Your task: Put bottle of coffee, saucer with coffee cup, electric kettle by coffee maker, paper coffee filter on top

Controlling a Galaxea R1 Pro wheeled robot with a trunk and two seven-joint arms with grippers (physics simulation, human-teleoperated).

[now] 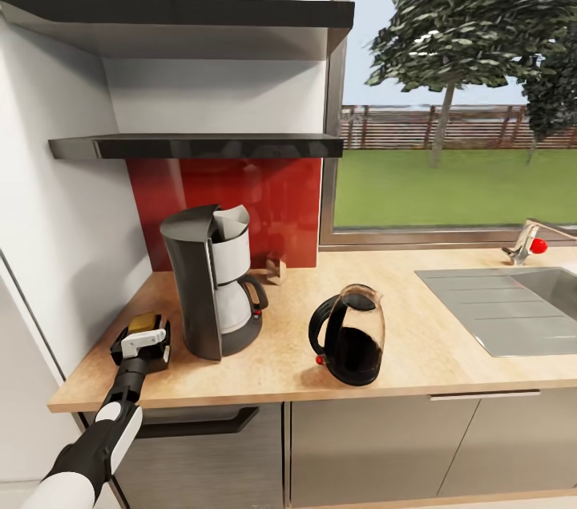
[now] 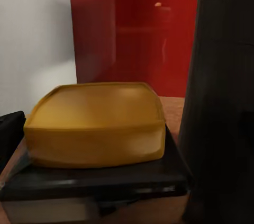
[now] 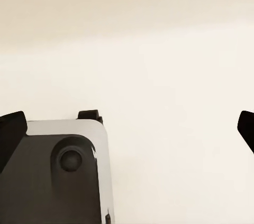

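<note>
Head view: left end effector (image 1: 143,342) hides most of yellow-lidded bottle (image 1: 145,323).

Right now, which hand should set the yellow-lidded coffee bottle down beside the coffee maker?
Left. The left hand already has the coffee bottle over the countertop, just beside the coffee maker. The right hand faces a blank surface.

countertop (image 1: 449,365) | wood | on it: coffee maker (image 1: 215,280), electric kettle (image 1: 350,335), small wooden item (image 1: 276,271)
</note>
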